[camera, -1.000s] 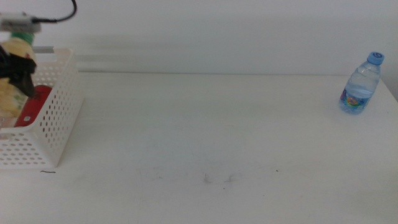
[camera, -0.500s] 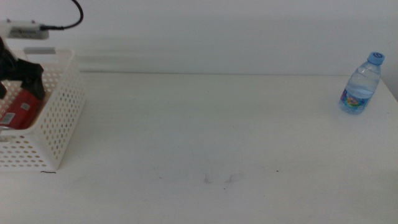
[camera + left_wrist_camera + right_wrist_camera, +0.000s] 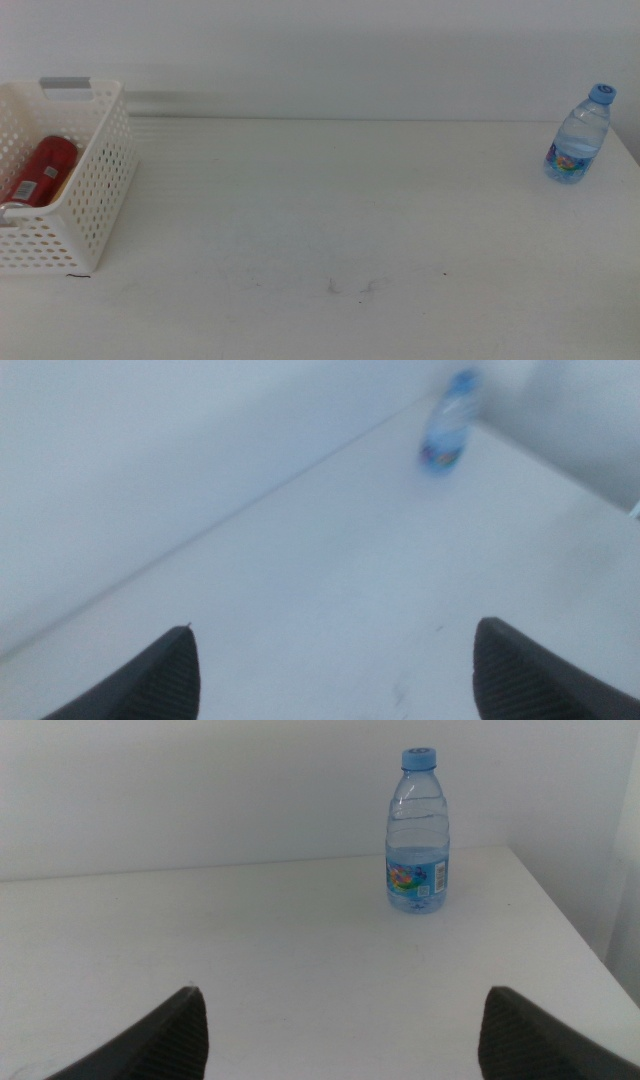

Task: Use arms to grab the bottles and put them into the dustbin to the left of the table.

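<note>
Left claw (image 3: 330, 670) gone from perforated dustbin (image 3: 98, 190).

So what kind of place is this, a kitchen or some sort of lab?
Probably a lab or test bench, not a kitchen: a bare white table against a blank wall, holding only a perforated white basket with a red can in it and one water bottle, watched by robot-mounted cameras.
</note>
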`<state>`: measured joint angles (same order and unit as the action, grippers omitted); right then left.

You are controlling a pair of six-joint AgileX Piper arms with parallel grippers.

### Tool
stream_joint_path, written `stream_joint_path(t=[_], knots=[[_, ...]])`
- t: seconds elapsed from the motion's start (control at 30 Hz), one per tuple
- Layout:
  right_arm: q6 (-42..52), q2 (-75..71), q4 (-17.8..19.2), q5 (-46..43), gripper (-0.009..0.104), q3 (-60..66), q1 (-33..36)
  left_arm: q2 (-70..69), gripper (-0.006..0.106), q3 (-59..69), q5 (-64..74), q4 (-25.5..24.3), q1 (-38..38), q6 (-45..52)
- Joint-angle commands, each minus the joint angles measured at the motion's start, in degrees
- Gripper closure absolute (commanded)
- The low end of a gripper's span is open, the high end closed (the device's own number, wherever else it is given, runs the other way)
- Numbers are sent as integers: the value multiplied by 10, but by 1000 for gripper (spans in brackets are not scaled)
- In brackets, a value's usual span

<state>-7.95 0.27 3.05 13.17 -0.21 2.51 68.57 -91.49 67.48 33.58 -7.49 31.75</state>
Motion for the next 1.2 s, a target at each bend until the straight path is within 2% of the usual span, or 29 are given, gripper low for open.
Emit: stream_joint_path(t=[0.0,0.1,0.57,0.6,0.63,0.83,1.0,1.17], knots=[[2,-3,5,0,7,2,-2,-56,7,46,-44,2,-34,5],[2,-3,5,0,7,2,-2,-99,7,81,-83,2,-59,1],[2,-3,5,0,7,2,-2,-141,7,87,-70,-1,-61,1],[2,-3,-23,1,7,2,-2,-141,7,87,-70,-1,-61,1],[2,-3,-36,1,7,2,-2,-141,7,87,-70,-1,-61,1],[2,-3,-40,21,7,2,-2,-141,7,87,-70,-1,-61,1],[2,92,-45,77,7,-122,-2,-139,7,87,-84,-8,-61,1],[7,215,-62,32,7,-206,-2,-141,7,87,-103,-11,-61,1]])
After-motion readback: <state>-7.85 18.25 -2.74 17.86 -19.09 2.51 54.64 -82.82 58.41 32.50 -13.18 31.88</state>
